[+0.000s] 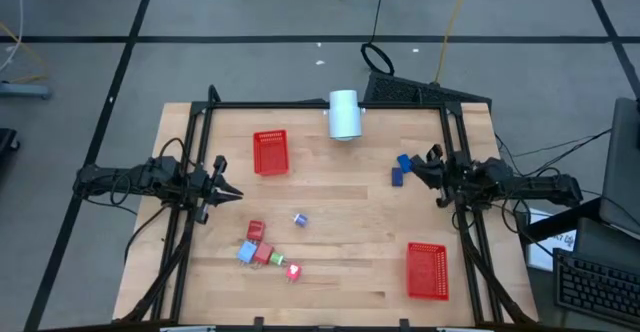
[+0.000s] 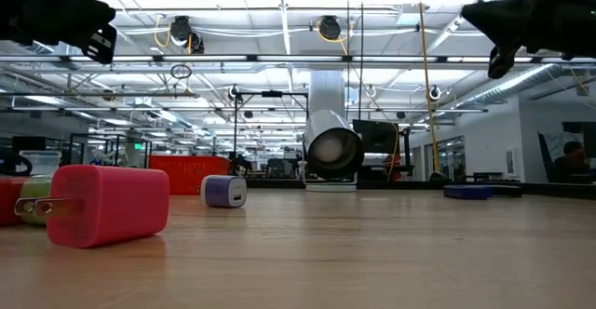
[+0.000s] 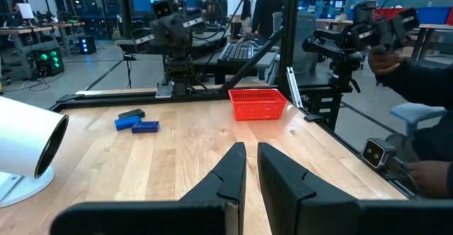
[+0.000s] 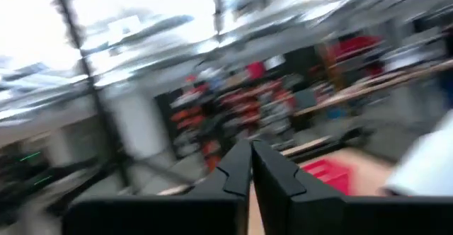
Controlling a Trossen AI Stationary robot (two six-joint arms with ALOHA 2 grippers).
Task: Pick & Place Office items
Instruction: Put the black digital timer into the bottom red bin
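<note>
the left gripper (image 1: pixel 232 193) is seen at the table's left edge, about midway along it, raised above the wooden table (image 1: pixel 340 262); its jaws are clenched with nothing between them, as the left wrist view also shows (image 3: pixel 251 165). the right gripper (image 1: pixel 418 168) is held at the right edge, above the table, with its jaws pressed together and empty (image 4: pixel 251 157).

the small office items are spread in two groups. two dark blue rectangular pieces (image 1: pixel 401 169) lie just beside the right gripper's tip, near the right edge, and a black piece (image 3: pixel 132 113) is seen touching them in the left wrist view. towards the front-left part of the table a cluster is found: a red block (image 1: pixel 255 231), a light blue block (image 1: pixel 246 253), a red plug-shaped charger (image 1: pixel 292 270), a further red piece and a green one. a tiny bluish-white cube (image 1: pixel 300 219) lies apart from them, nearer the table's middle.

a red mesh rectangular basket (image 1: pixel 270 152) stands towards the back-left, and a second red mesh basket (image 1: pixel 427 270) near the front-right corner. a white lamp with a cylindrical head stands at the back edge.
</note>
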